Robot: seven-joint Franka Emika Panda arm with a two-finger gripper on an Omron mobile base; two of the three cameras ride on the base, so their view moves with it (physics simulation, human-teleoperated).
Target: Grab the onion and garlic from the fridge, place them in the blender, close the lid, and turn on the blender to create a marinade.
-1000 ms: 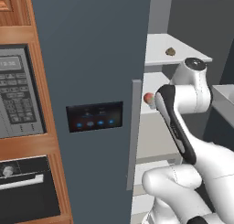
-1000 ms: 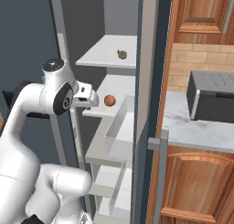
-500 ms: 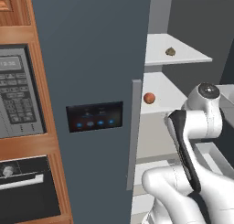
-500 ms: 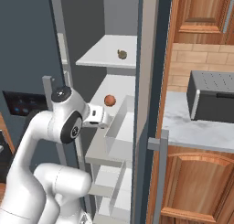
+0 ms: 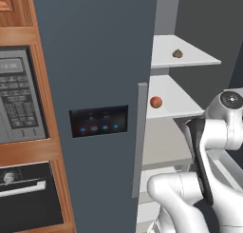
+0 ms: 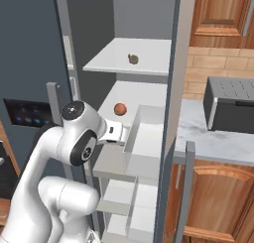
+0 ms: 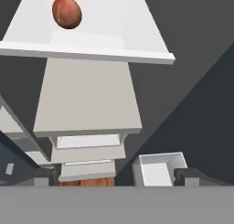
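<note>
A glossy white arm of rounded, tubular segments (image 5: 190, 203) is seen at the lower right of the left base view, with a dark charcoal band along one link. A round dark joint cap (image 6: 73, 108) with a pale centre is set on the white elbow housing left of centre in the right base view.

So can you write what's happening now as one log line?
phase: reaching into fridge | gripper: open, empty | onion: on shelf, untouched

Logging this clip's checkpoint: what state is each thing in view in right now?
fridge: door open, shelves exposed.
onion: resting on the middle shelf, untouched.
small brown item: sitting on the upper shelf.
gripper: open, empty, below the onion's shelf edge.
microwave: door closed.
oven: door closed.
</note>
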